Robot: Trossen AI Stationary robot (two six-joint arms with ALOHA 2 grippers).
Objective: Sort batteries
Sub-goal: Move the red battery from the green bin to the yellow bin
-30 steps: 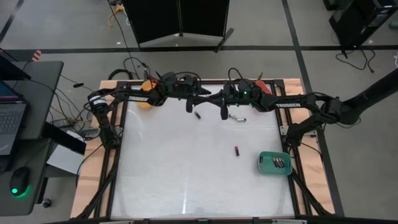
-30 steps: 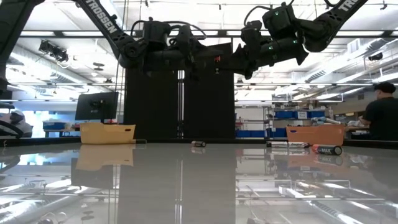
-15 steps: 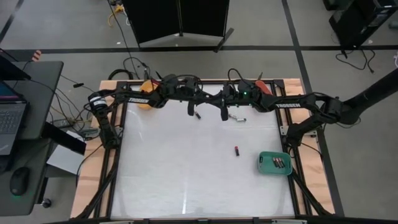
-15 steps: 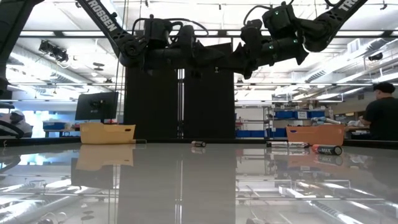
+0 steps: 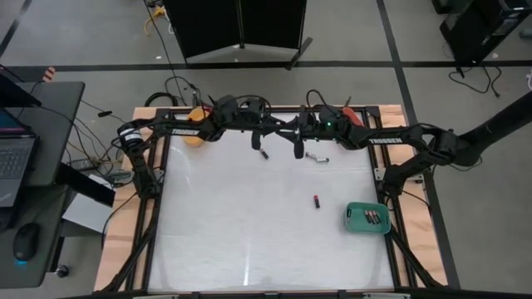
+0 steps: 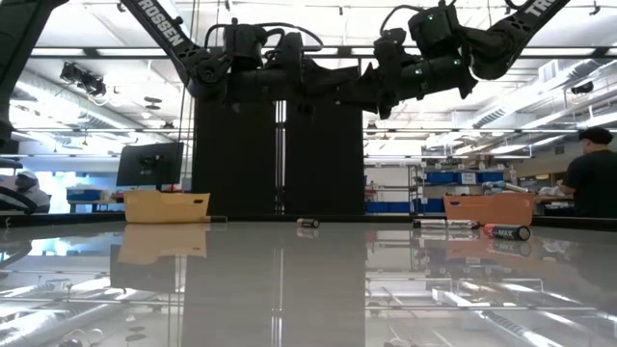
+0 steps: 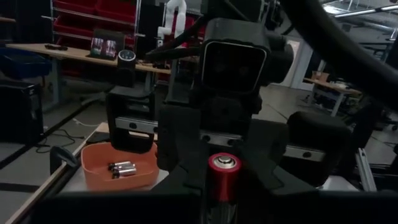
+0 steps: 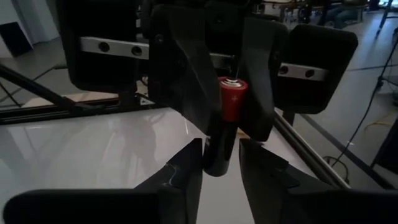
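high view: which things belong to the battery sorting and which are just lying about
Job: battery shut in left gripper jaws, right gripper open at its other end; loose batteries; green tray, orange tray, red-orange tray.
Lying about: laptop, mouse, floor cables.

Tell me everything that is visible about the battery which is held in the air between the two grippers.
The red and black cylindrical battery is a small cell. One half is glossy red with a silvery metal cap, and the other half is dark. It is held up above the white table, not resting on it. The jaws of the left gripper are closed on its red half from both sides. Its dark end points into the right gripper. Nothing else touches it.
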